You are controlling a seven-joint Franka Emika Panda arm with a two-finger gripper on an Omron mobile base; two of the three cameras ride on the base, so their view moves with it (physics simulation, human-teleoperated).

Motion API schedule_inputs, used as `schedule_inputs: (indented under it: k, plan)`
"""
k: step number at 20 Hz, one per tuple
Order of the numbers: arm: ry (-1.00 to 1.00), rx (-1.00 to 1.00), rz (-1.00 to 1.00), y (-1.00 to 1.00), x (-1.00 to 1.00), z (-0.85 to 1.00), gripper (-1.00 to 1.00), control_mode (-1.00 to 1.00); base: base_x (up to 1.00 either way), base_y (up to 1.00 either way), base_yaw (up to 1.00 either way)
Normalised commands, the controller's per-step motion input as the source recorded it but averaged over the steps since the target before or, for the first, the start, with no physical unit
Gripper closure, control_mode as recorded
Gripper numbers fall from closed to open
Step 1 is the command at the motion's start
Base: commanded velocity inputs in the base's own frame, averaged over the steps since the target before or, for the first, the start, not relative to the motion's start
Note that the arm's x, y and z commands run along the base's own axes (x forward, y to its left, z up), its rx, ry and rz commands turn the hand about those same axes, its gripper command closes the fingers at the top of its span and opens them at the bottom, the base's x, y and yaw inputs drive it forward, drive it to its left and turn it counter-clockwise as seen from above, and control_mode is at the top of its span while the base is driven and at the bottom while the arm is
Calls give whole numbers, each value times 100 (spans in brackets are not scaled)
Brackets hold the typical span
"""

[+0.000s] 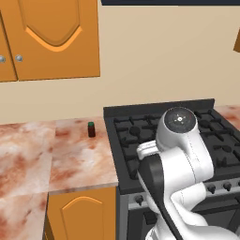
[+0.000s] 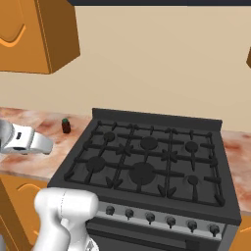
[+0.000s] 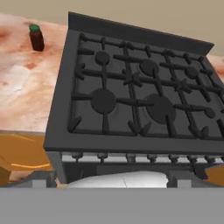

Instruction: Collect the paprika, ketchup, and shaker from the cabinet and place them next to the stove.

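You see the paprika (image 1: 91, 129) standing upright on the marbled tabletop (image 1: 37, 154), just left of the black stove (image 2: 152, 162), below closed orange cabinet (image 1: 51, 37) doors. Your gripper is released, holding nothing.

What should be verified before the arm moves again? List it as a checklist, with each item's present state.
1. Paprika stands on the counter next to the stove: ok.
2. Paprika upright, green lid on top: ok.
3. Ketchup and shaker set beside the stove: not ok; the paprika is the one item there.
4. Cabinet doors open for the next pick: not ok; the doors in the left base view are shut.
5. Pincer open and holding nothing: ok.
6. Arm clear of the paprika: ok, apart from it.
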Motion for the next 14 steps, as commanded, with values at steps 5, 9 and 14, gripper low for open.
schedule_inputs:
  k: [5,9,14]
  plan:
    - [2,0,0,0,-35,-17,-100,-100,0,0,0]
    - [-1,0,-2,0,-16,-4,-100,100,-46,0,-15]
    - [0,0,0,0,0,0,-100,100,-55,0,-37]
